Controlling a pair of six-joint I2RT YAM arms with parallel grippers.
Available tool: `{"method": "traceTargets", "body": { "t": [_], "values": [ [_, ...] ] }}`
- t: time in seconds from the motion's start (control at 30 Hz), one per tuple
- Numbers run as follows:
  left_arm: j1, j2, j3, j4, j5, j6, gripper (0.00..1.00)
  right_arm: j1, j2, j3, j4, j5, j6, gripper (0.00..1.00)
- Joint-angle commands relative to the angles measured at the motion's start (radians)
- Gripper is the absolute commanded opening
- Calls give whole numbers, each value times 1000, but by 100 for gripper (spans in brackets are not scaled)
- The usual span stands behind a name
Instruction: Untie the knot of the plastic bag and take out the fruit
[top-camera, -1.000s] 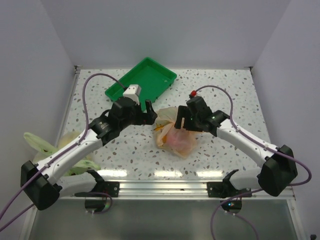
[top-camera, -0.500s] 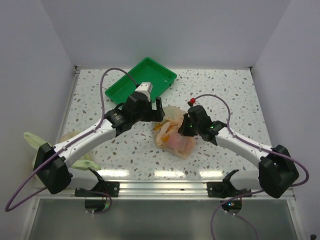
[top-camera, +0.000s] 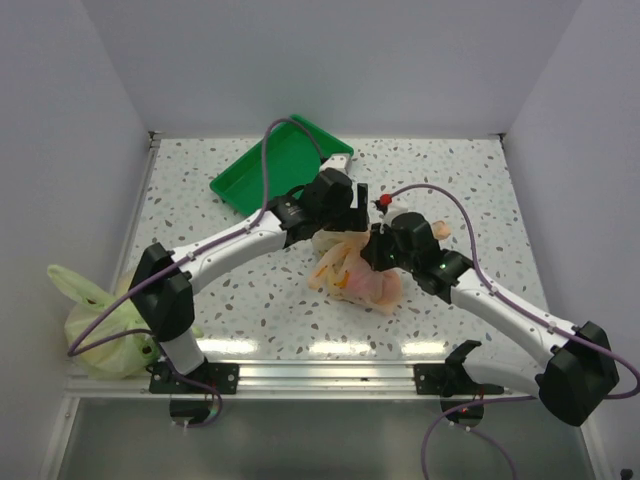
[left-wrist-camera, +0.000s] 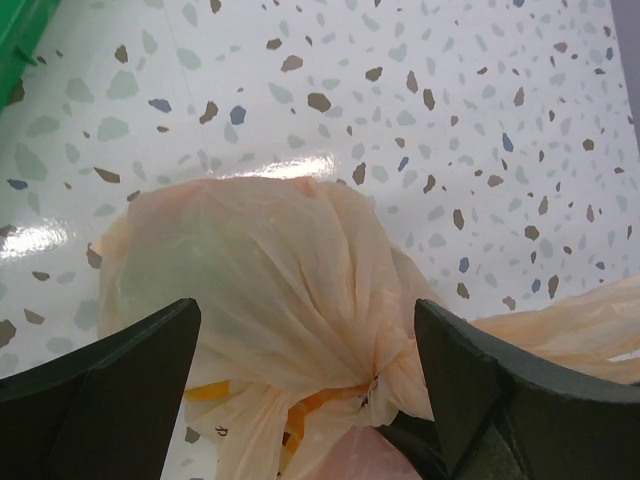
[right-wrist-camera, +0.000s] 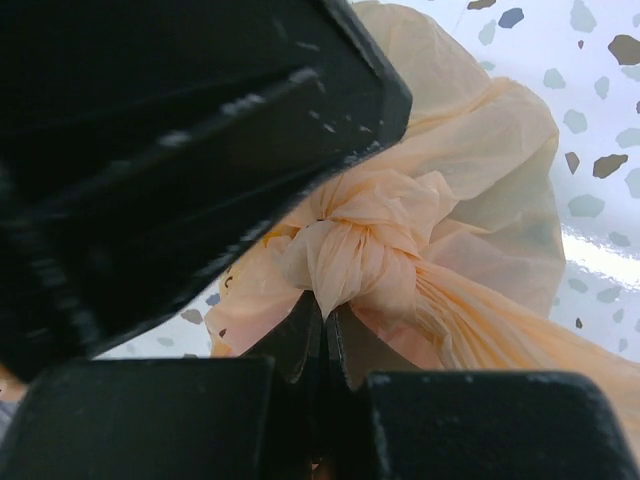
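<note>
Two sets of fingers meet at the plastic bag (top-camera: 358, 272), which lies on the speckled surface (top-camera: 250, 300) near the middle, just in front of the green tray (top-camera: 268, 165). My left fingers (left-wrist-camera: 120, 385) are spread wide and hang just above the bag's far side. In the left wrist view the gathered peach film fills the gap between them, and I cannot tell whether either one touches it. My right fingers (right-wrist-camera: 312, 340) are pressed together with only a thin slit between them, pinching the film at the lower edge of the knot (right-wrist-camera: 350, 252). The knot is a tight bunched lump sitting right at their tips, with pleats fanning out from it into the bag. It is still tied. Pink and orange shapes of the fruit (top-camera: 372, 287) show faintly through the film, all still inside the bag. One yellow-green bag (top-camera: 100, 325) sits well apart at the near left corner, beside my left arm's base.
</note>
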Motion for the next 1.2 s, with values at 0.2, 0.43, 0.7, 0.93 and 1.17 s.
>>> {"method": "traceTargets", "body": {
  "t": [0.2,0.43,0.7,0.93,1.17],
  "values": [
    [-3,121,16,-30,35,-135,83,30,-15,-51,52,11,-130,0],
    [-13,109,-65,10,55,-173,26,39,-35,-74,37,54,-141,0],
    [92,34,-43,-18,6,-130,0,37,-159,-110,-35,205,-45,0],
    [286,-98,-121,-35,28,-68,0,-58,-285,-102,-333,522,219,0],
    [321,-155,-227,-45,72,-20,0,-182,-429,-122,-413,553,326,0]
  ]
}}
